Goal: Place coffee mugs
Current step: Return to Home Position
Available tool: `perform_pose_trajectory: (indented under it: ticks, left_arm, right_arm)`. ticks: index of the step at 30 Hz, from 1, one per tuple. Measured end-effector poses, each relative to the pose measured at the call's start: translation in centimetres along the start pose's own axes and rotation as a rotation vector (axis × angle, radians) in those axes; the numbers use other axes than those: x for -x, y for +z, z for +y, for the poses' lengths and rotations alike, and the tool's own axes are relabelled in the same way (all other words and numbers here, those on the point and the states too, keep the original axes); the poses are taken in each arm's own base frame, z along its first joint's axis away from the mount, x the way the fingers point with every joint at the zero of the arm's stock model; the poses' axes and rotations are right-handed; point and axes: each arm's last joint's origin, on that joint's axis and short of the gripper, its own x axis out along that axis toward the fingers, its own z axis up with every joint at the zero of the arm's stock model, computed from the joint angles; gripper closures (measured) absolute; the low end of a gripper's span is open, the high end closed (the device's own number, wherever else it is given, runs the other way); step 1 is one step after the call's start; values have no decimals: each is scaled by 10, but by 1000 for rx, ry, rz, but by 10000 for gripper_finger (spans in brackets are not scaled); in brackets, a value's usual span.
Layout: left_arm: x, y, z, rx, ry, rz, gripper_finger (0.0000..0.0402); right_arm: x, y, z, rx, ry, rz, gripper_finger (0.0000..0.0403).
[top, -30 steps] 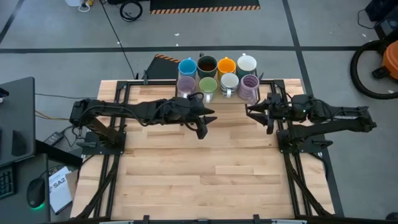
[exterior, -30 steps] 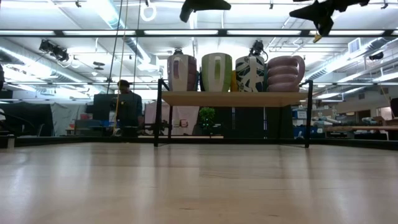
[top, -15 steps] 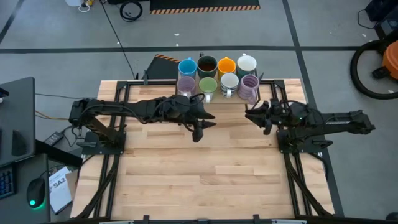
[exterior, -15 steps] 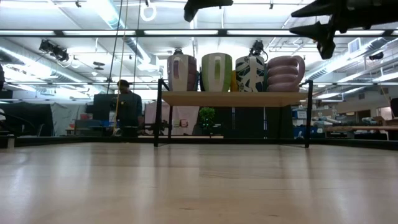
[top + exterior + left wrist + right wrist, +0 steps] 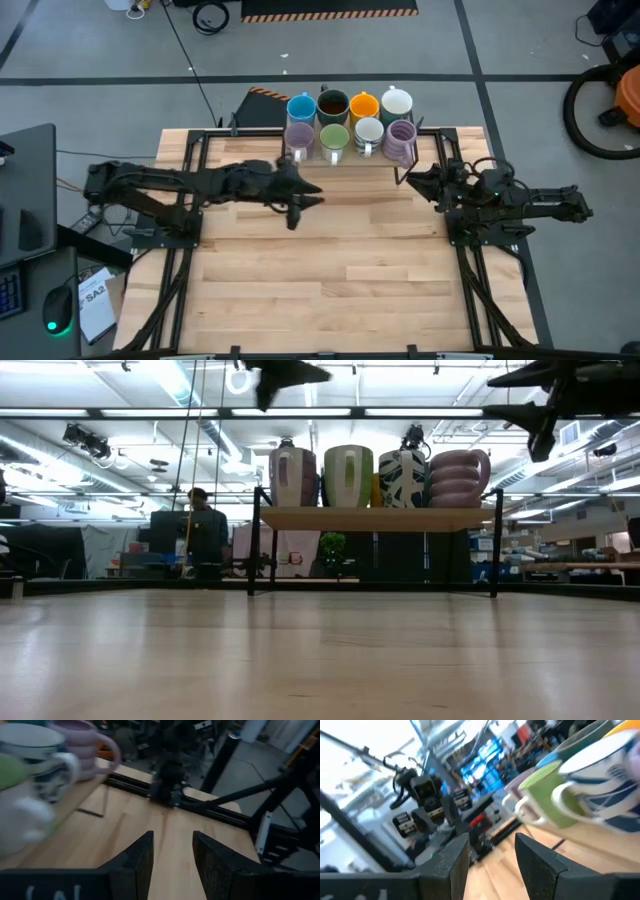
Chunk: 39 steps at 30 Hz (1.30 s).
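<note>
Blocking the rear mugs (image 5: pixel 332 104), front mugs (image 5: pixel 347 475) fill shelf (image 5: pixel 375 519).

The shelf (image 5: pixel 375 518) is pale wood on black legs. Behind the green mug (image 5: pixel 334 138) stand a blue mug (image 5: pixel 301 108), dark green mug with a brown inside (image 5: pixel 332 104), orange mug (image 5: pixel 363 105) and dark green mug with a white inside (image 5: pixel 396 102). Flanking the green mug are a lilac mug (image 5: pixel 299 137) and a patterned white mug (image 5: pixel 368 132) with dark blue leaves. Beyond that is a second lilac mug (image 5: pixel 400 134). The surface (image 5: pixel 330 270) is light banded wood.
</note>
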Motion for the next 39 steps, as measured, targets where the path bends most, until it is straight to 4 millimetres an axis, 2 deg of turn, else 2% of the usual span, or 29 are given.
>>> perform_pose_trajectory:
  ticks: [6,13,17,22,39]
  left_arm:
    - [35,-20,12,73,53,-75,260]
    - [63,-46,24,186,65,-182,260]
    - [77,-52,28,223,76,-240,260]
    - [90,-63,34,251,104,-272,260]
    - [123,-114,54,372,90,-382,260]
  right_arm:
    - [6,-10,-11,-35,-40,-42,239]
    - [6,-26,-22,-87,-11,-75,239]
    - [6,-35,-29,-126,21,-125,239]
    - [6,-42,-34,-148,5,-105,239]
    - [6,-42,-34,-110,5,-98,238]
